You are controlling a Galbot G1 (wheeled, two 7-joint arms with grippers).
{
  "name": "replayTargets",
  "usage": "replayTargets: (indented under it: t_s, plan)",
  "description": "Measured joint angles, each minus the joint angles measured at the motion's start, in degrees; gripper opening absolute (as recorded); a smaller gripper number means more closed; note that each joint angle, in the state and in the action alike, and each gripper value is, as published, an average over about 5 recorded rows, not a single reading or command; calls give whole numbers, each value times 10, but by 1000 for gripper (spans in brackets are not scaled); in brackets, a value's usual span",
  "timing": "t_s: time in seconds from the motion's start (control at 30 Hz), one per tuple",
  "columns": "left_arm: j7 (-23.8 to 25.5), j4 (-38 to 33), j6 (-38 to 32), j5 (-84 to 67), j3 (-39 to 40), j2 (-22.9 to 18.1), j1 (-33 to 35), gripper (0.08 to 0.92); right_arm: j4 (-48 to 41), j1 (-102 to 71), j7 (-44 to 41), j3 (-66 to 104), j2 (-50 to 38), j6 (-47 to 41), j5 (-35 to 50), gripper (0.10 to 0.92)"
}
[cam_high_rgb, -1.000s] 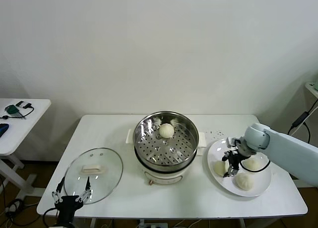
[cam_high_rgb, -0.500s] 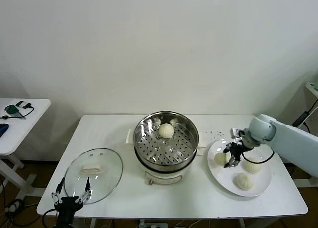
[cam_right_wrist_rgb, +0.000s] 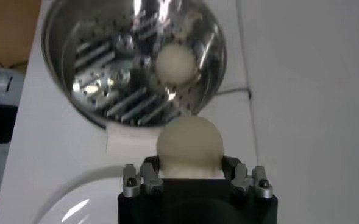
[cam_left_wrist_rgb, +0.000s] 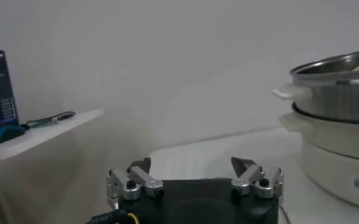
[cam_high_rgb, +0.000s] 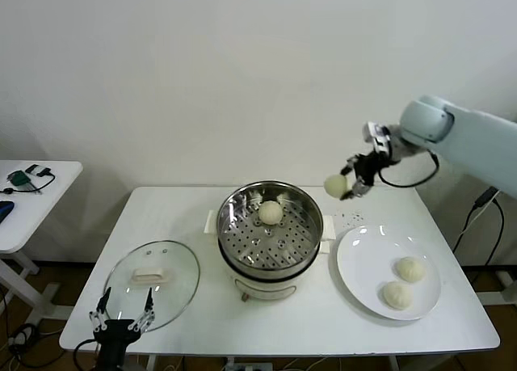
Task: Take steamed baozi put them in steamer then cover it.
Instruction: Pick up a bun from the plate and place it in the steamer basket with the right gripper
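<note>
My right gripper (cam_high_rgb: 346, 187) is shut on a cream-white steamed baozi (cam_high_rgb: 334, 185) and holds it in the air just past the right rim of the steamer (cam_high_rgb: 271, 229). In the right wrist view the held baozi (cam_right_wrist_rgb: 189, 145) sits between the fingers of the right gripper (cam_right_wrist_rgb: 189, 169), with the steel basket (cam_right_wrist_rgb: 100, 79) beyond it. One baozi (cam_high_rgb: 271, 212) lies in the basket, toward the back. Two more baozi (cam_high_rgb: 410, 268) (cam_high_rgb: 397, 295) rest on the white plate (cam_high_rgb: 363, 262). The glass cover (cam_high_rgb: 152, 284) lies flat on the table's front left. My left gripper (cam_high_rgb: 123, 316) stands open above the table's front edge near the cover.
A small side table (cam_high_rgb: 32, 197) with cables stands at the far left. In the left wrist view the steamer (cam_left_wrist_rgb: 341, 91) on its white pot base rises beyond the left gripper (cam_left_wrist_rgb: 194, 173). The steamer's white side handles jut out toward the plate and the cover.
My right gripper has lifted one baozi off the plate and carried it up and left toward the steamer. Two baozi are left on the plate. The left arm has stayed still.
</note>
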Motion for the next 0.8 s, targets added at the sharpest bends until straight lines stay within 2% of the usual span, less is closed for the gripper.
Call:
replayTargets:
  t_s: [0.47,0.8]
  plan:
    - [0,-14,-1,13,20,6,9,823,-3,-30,76,-28,159,-57,63,668]
    - [-5,-15,0,16,19,7,12,823,-4,-70,100,-54,210,-74,59,670]
